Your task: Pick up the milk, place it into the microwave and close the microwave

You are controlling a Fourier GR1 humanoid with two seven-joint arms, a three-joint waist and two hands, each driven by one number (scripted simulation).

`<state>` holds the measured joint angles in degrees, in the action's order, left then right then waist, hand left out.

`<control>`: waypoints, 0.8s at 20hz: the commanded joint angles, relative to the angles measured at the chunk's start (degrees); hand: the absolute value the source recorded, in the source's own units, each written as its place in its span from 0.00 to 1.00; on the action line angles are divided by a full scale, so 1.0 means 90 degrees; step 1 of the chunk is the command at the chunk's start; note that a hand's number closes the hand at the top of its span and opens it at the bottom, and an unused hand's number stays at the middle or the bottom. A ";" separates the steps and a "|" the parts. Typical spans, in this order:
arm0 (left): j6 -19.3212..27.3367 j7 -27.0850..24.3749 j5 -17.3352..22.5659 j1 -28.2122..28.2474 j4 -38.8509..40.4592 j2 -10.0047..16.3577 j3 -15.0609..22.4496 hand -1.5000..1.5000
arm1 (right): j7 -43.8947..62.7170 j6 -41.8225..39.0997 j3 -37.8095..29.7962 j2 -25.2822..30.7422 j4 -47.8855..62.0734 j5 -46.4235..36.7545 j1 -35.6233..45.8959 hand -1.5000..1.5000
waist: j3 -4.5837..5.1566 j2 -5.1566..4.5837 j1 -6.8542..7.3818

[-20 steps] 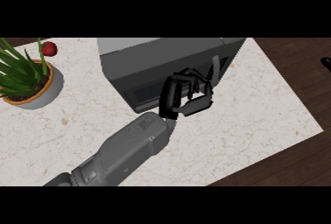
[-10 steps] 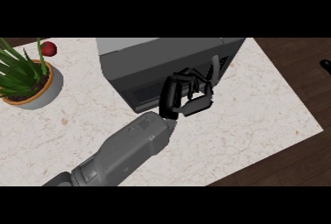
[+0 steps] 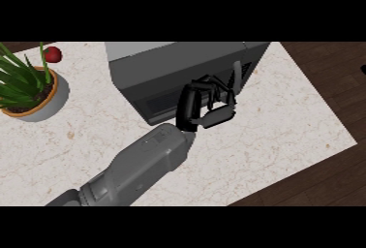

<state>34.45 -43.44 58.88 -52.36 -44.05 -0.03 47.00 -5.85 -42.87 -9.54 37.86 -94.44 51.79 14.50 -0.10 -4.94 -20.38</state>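
One arm only in view: left hand (image 3: 207,109), fingers curled, nothing seen inside them, against front face of microwave (image 3: 164,68). Milk nowhere visible, probably inside microwave, straight beyond hand. Front looks closed. Right hand out of view.

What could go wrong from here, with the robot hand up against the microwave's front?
1. No milk shows anywhere on the counter, so I cannot confirm it is inside the microwave; stopping now might leave the job unfinished.
2. The left robot hand sits curled against the microwave's front; pulling it back could snag the door and drag it open.
3. A wide leftward retreat of the forearm might brush the potted plant.
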 commanded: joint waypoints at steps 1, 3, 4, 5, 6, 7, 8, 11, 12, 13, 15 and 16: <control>-0.0210 0.0141 0.0091 -0.0542 0.0491 0.0003 -0.0171 1.00 | 0.0060 -0.0117 0.0050 0.0067 0.0003 0.0141 -0.0005 0.00 | 0.0013 -0.0093 -0.0092; -0.0143 0.0312 -0.0058 -0.0604 0.0686 0.0003 0.0127 1.00 | 0.0033 -0.0158 0.0070 0.0051 -0.0048 0.0275 0.0103 0.00 | -0.0011 -0.0073 -0.0085; -0.0110 0.0297 -0.0065 -0.0521 0.0797 0.0004 0.0156 1.00 | 0.0046 -0.0176 0.0057 0.0085 -0.0060 0.0349 0.0094 0.00 | -0.0007 -0.0078 -0.0091; -0.0041 0.0318 -0.0065 -0.0505 0.0877 0.0004 0.0184 1.00 | 0.0018 -0.0196 0.0090 0.0021 -0.0075 0.0409 0.0058 0.00 | -0.0014 -0.0073 -0.0087; 0.0026 0.0390 -0.0053 -0.0510 0.0950 0.0004 0.0200 1.00 | 0.0028 -0.0284 0.0051 0.0103 -0.0038 0.0475 0.0063 0.00 | -0.0022 -0.0075 -0.0080; 0.0066 0.0487 -0.0026 -0.0523 0.1011 0.0004 0.0219 1.00 | 0.0073 -0.0325 0.0145 0.0088 -0.0066 0.0506 0.0003 0.00 | -0.0019 -0.0057 -0.0039; 0.0159 0.0480 -0.0025 -0.0528 0.1042 0.0003 0.0236 1.00 | 0.0099 -0.0357 0.0178 0.0117 -0.0038 0.0519 0.0079 0.00 | -0.0015 -0.0081 0.0074; 0.0289 0.0613 0.0109 -0.0471 0.1164 0.0003 0.0239 1.00 | 0.0132 -0.0399 0.0162 0.0183 -0.0055 0.0650 -0.0001 0.00 | -0.0008 -0.0050 0.0119; 0.0272 0.0610 0.0150 -0.0364 0.1194 0.0003 0.0278 1.00 | 0.0138 -0.0357 0.0126 0.0220 -0.0089 0.0681 0.0052 0.00 | 0.0006 -0.0054 0.0179; 0.0380 0.0581 0.0188 -0.0371 0.1167 0.0003 0.0288 1.00 | 0.0120 -0.0396 0.0159 0.0183 -0.0148 0.0711 -0.0001 0.00 | 0.0003 -0.0025 0.0140; 0.0453 0.0661 0.0266 -0.0353 0.1277 0.0003 0.0292 1.00 | 0.0119 -0.0422 0.0097 0.0244 -0.0188 0.0731 -0.0051 0.00 | 0.0002 0.0007 0.0210; 0.0511 0.0679 0.0267 -0.0336 0.1327 0.0003 0.0351 1.00 | 0.0166 -0.0398 0.0082 0.0316 -0.0215 0.0750 -0.0046 0.00 | 0.0010 0.0025 0.0257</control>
<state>36.27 -39.64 59.14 -56.06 -40.45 -0.11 53.29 -4.76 -46.20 -8.49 39.77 -95.64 57.79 14.49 -0.20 -4.42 -19.17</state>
